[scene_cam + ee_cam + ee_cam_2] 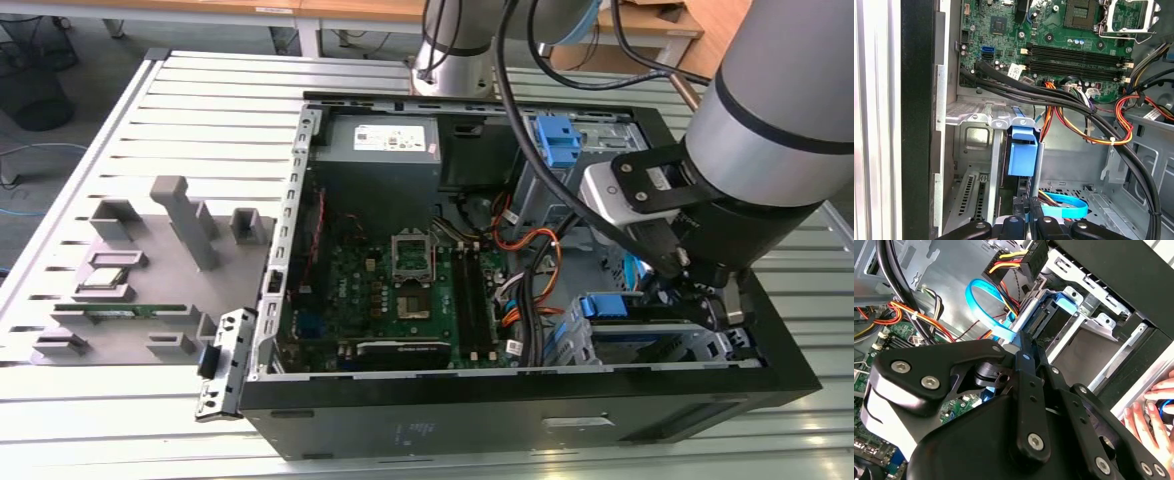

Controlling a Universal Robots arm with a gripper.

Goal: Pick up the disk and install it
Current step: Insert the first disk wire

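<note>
Disk [1021, 155] upright between close cage walls [995, 160]

An open case [534, 425] lies on a slatted table [200, 90], its motherboard [400, 285] facing up. The arm [774, 130] reaches down into the case's near corner at the exterior view's right, with the gripper [701, 295] low over a metal cage [667, 345] where the disk [607, 306] shows its blue frame. A blue bracket [558, 140] stands by the case's far wall. A grey fixture [134, 270] sits near the table's edge at the exterior view's left.
</note>
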